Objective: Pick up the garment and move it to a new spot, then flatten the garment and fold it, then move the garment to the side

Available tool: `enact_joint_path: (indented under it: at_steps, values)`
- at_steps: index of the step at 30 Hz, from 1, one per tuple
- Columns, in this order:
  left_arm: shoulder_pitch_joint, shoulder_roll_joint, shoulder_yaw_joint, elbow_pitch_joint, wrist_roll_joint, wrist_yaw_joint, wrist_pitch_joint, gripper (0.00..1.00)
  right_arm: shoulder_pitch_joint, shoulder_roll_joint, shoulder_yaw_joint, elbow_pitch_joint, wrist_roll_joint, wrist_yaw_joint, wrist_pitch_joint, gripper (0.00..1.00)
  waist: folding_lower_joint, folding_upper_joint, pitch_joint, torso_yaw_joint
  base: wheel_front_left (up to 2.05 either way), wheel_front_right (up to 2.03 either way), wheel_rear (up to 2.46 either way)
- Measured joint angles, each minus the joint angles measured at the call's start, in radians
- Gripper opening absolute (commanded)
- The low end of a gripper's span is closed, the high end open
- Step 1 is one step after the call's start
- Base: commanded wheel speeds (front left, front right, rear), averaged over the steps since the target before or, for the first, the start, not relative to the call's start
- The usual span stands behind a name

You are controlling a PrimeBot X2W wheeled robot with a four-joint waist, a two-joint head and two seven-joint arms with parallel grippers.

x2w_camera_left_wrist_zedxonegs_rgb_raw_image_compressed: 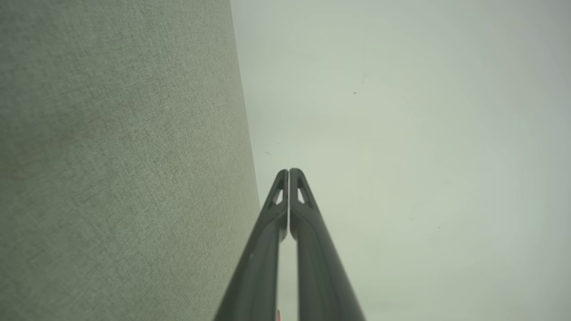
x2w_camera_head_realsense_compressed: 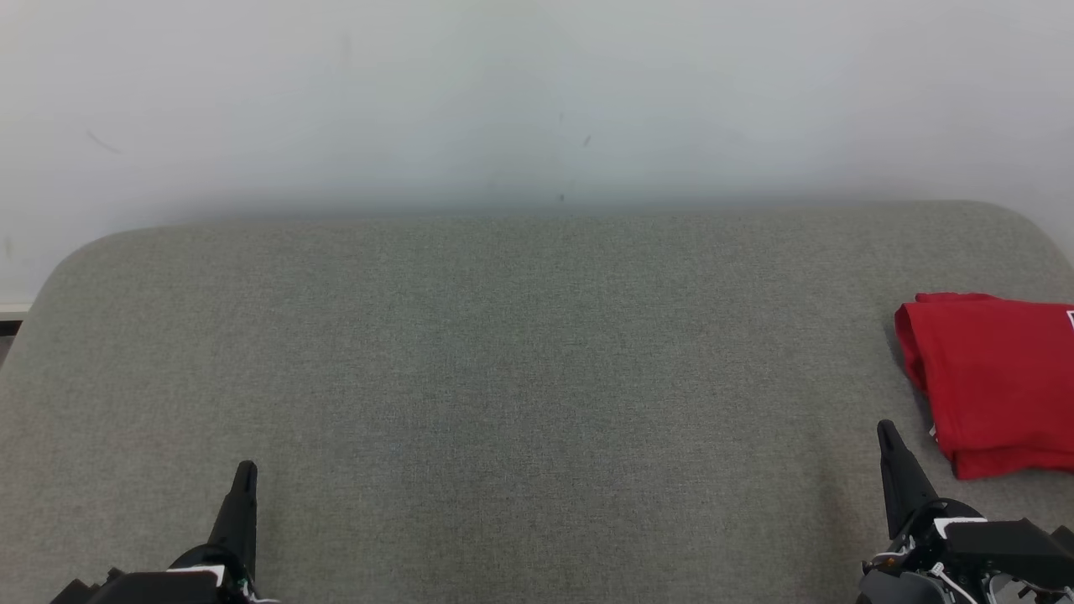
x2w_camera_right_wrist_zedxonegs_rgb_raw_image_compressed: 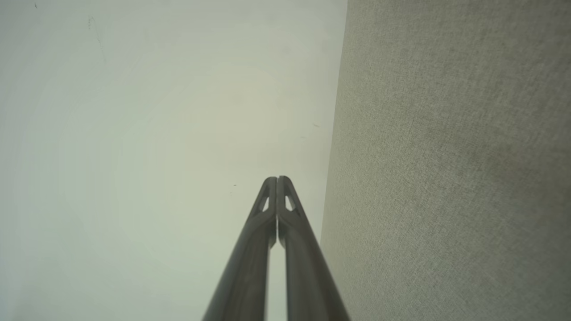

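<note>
At the table's (x2w_camera_head_realsense_compressed: 503, 377) right edge lies the folded red garment (x2w_camera_head_realsense_compressed: 998, 377). Over the table's near edge, my left gripper (x2w_camera_head_realsense_compressed: 245, 468) and right gripper (x2w_camera_head_realsense_compressed: 886, 429) sit fully closed and empty. A careless right swing could unfold it.

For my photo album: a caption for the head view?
Red garment folded aside; left tool and right tool shut.

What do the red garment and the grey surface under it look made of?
The red garment looks like soft matte knit, probably cotton jersey: limp folded layers, rounded edges. The grey surface looks like matte woven upholstery fabric: fine heathered weave, rounded corners.
</note>
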Motion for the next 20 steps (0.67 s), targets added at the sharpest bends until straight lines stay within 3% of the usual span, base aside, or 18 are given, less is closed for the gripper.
enact_joint_path:
  at_steps: [20]
  values:
    - [0.0, 0.0, 0.0, 0.0, 0.0, 0.0, 0.0, 0.0, 0.0, 0.0, 0.0, 0.0, 0.0, 0.0, 0.0, 0.0, 0.0001, 0.0, 0.0, 0.0, 0.0, 0.0, 0.0]
